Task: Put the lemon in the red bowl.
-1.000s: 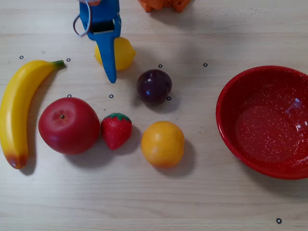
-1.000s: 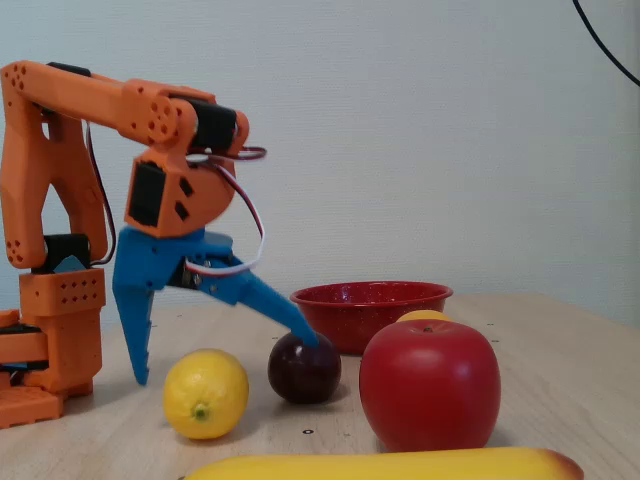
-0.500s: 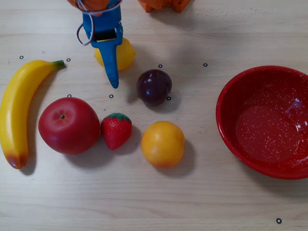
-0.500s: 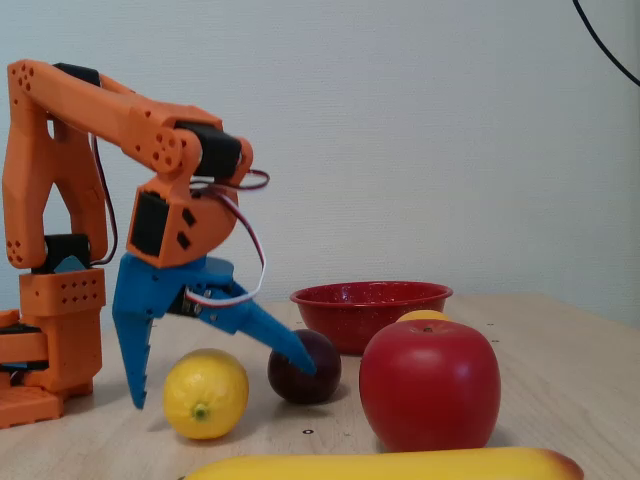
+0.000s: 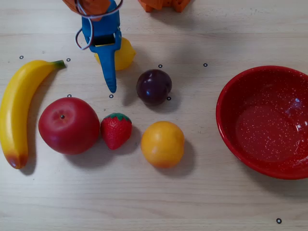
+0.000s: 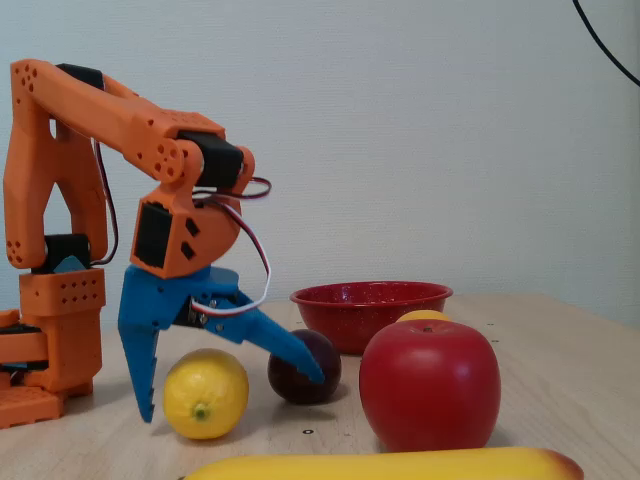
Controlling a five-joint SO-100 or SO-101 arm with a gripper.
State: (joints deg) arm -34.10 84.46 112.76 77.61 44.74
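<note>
1. In the fixed view the blue end effector hangs low with its jaws spread wide, one finger left of the lemon and the other reaching over it to the right.
2. The lemon rests on the surface, not gripped.
3. In the overhead view the lemon lies near the top, left of centre, partly under the end effector.
4. The red bowl sits at the right edge, well apart from the lemon.
5. A dark plum sits between them.
</note>
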